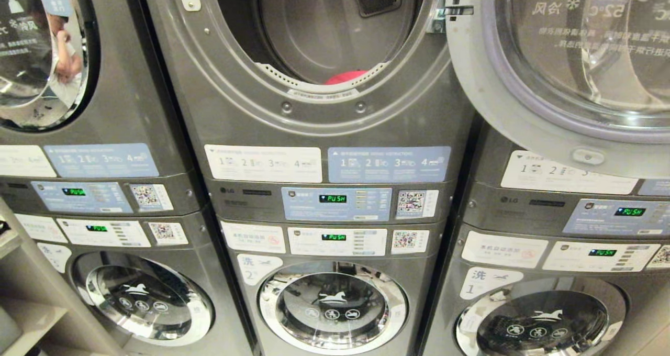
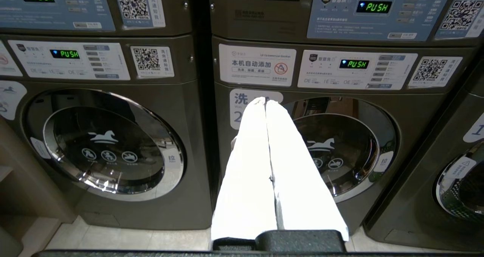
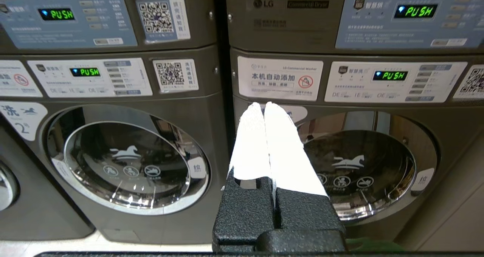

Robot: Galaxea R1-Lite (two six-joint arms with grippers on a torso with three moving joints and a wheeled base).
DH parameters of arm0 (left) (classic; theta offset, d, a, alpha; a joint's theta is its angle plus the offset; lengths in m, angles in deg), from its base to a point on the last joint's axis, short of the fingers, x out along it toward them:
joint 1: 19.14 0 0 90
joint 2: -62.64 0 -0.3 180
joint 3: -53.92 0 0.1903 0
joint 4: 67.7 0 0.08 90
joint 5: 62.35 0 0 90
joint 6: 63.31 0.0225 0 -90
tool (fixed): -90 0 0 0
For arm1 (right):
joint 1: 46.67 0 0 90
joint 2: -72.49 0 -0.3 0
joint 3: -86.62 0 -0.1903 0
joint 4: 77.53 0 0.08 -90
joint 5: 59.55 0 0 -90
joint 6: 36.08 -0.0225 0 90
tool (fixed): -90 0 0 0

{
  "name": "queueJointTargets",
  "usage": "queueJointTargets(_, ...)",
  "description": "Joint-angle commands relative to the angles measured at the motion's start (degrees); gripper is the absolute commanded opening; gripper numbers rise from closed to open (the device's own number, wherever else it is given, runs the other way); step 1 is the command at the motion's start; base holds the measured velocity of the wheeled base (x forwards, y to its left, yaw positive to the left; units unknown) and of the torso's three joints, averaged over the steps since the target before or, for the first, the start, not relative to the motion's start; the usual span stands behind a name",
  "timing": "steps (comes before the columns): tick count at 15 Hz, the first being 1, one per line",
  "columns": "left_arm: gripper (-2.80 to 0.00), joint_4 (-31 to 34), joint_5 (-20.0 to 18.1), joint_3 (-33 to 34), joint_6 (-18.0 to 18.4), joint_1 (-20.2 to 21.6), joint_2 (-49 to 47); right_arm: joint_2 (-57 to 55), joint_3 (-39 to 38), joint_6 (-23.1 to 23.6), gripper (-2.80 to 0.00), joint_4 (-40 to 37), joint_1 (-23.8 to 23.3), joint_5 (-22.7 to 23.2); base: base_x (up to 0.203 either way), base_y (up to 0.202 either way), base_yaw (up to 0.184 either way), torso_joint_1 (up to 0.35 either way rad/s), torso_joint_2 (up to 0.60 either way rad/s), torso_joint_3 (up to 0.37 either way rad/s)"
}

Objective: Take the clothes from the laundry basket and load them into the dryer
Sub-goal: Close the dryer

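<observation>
Presently: dryer (image 1: 324, 36) door (image 1: 565, 68) open, red garment (image 1: 346, 77) inside; left gripper (image 2: 266, 102) and right gripper (image 3: 263, 106) pressed together, empty; next, seemingly, locating the unseen basket.

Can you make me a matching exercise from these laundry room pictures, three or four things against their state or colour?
Things:
1. dryer door
2. garment in the drum
3. left gripper
4. panel display

States:
A. red
B. shut, holding nothing
C. swung open
D. shows green PUSH

Pairs: 1-C, 2-A, 3-B, 4-D
</observation>
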Motion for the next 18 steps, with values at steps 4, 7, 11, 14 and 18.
queueJointTargets(4, -2.8, 0.0, 0.0, 0.0, -0.01, 0.01, 0.09, -0.35, 2.92, 0.44, -2.8, -0.28, -0.04, -0.45, 0.0, 0.0, 0.0, 0.001, 0.0, 0.142)
queueJointTargets(7, -2.8, 0.0, 0.0, 0.0, -0.01, 0.01, 0.09, -10.56, 15.64, 0.17, -2.8, -2.09, -0.12, -6.47, 0.0, 0.0, 0.0, -0.002, 0.0, 0.012)
queueJointTargets(11, -2.8, 0.0, 0.0, 0.0, -0.01, 0.01, 0.09, -37.79, 34.04, -11.34, -2.8, -3.09, -0.25, -22.56, 0.0, 0.0, 0.0, 0.0, 0.0, 0.0)
queueJointTargets(14, -2.8, 0.0, 0.0, -0.01, -0.01, 0.01, 0.09, -49.94, 42.02, -22.36, -2.8, -3.42, -6.13, -26.75, 0.0, 0.0, 0.0, 0.0, 0.0, 0.0)
queueJointTargets(18, -2.8, 0.0, 0.0, 0.0, -0.01, 0.01, 0.09, -63.92, 50.93, -28.26, -2.8, 1.22, -33.31, -15.85, 0.0, 0.0, 0.0, 0.0, 0.0, 0.0)
